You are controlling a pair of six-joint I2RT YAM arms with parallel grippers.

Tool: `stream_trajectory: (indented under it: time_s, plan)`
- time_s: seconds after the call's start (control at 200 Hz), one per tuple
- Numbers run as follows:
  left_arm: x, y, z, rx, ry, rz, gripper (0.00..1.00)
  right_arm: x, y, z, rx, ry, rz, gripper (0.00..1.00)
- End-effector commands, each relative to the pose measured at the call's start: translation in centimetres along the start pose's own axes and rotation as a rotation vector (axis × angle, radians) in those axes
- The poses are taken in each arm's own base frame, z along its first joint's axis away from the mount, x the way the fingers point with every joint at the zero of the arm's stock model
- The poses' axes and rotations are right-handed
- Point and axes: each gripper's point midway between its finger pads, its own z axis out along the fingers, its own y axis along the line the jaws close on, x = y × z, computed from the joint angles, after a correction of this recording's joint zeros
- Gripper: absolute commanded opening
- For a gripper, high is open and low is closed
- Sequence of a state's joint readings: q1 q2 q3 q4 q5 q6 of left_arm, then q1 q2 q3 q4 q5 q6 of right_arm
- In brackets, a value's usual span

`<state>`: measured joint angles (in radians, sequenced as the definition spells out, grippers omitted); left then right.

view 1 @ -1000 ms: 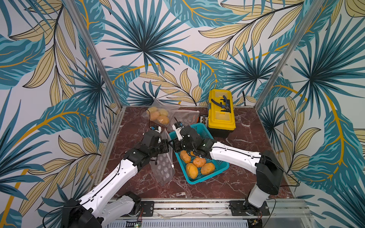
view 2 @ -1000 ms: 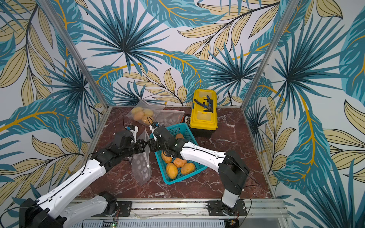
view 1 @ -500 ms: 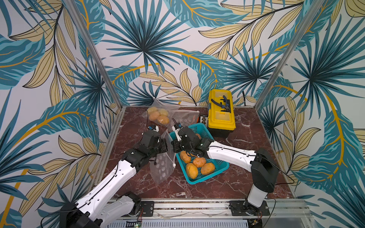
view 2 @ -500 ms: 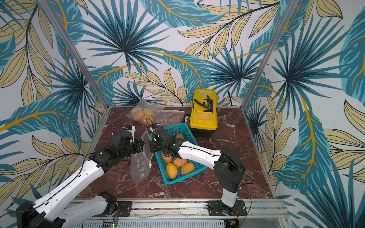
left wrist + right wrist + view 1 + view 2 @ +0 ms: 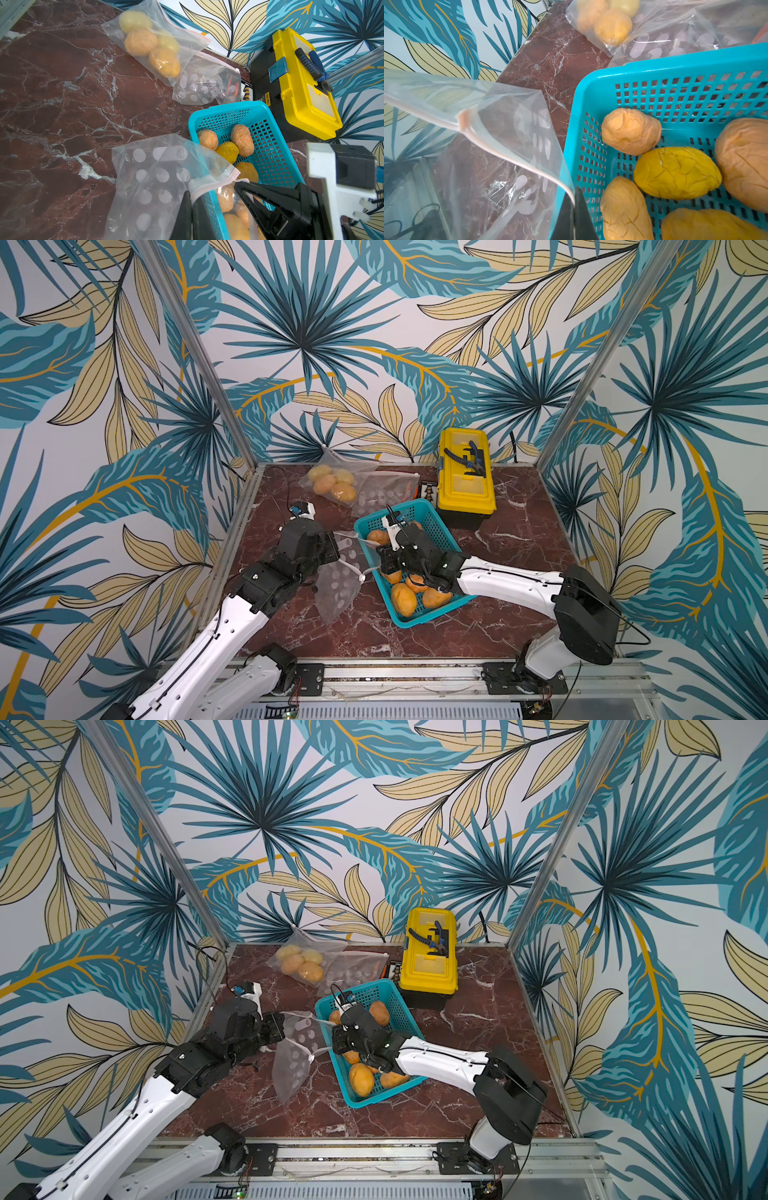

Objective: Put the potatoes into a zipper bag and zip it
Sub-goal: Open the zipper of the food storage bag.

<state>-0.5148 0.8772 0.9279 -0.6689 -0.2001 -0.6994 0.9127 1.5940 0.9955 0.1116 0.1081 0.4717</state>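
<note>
A clear zipper bag [image 5: 337,589] with white dots hangs between my two grippers, left of the teal basket [image 5: 361,526]. My left gripper [image 5: 337,549] is shut on one side of the bag's zipper rim [image 5: 209,182]. The right gripper [image 5: 376,569] is shut on the opposite side, over the basket's left side, so the mouth is stretched open a little. Nothing shows inside this bag [image 5: 500,128]. Several yellow-orange potatoes [image 5: 403,599] lie in the basket [image 5: 654,68]. In the wrist views both the left gripper [image 5: 192,197] and the right gripper [image 5: 573,195] pinch the white zipper strip.
At the back lies another clear bag [image 5: 332,485] holding several potatoes, and a flatter dotted bag [image 5: 384,493] lies beside it. A yellow toolbox [image 5: 464,481] stands at the back right, touching the basket's far corner. Patterned walls close in three sides.
The right gripper has closed on the bag's rim beside the basket. The bag, which hung from the left gripper alone, is now held by both.
</note>
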Motion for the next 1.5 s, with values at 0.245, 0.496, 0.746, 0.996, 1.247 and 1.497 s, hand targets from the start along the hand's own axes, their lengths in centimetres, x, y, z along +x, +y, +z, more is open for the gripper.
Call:
stream_trajectory:
  time_s: [0.245,0.496,0.746,0.996,1.247,1.497]
  plan:
    - [-0.1,-3.1,-2.0,0.178,-0.091,-0.007,0.00,1.7,-2.3,-1.6,0.076,-0.034,0.078,0.00]
    - [0.6,-4.7,0.0,0.146,-0.055,0.105,0.00,2.8,-2.4,-2.1,0.122,-0.016,0.105,0.00]
    - [0.3,-3.6,-1.3,0.146,-0.104,0.076,0.00,4.1,-2.5,-3.4,0.202,-0.058,0.074,0.00]
    - [-0.2,-2.6,-2.3,0.119,-0.136,0.051,0.00,1.9,-1.2,-3.7,0.219,-0.079,0.009,0.00]
    - [-0.8,-0.1,-3.3,0.048,-0.210,-0.013,0.00,1.2,-3.0,-4.2,0.327,-0.113,-0.035,0.00]
    - [-0.2,-0.8,-2.6,0.058,-0.168,0.000,0.00,2.7,-3.0,-3.0,0.321,-0.064,-0.020,0.00]
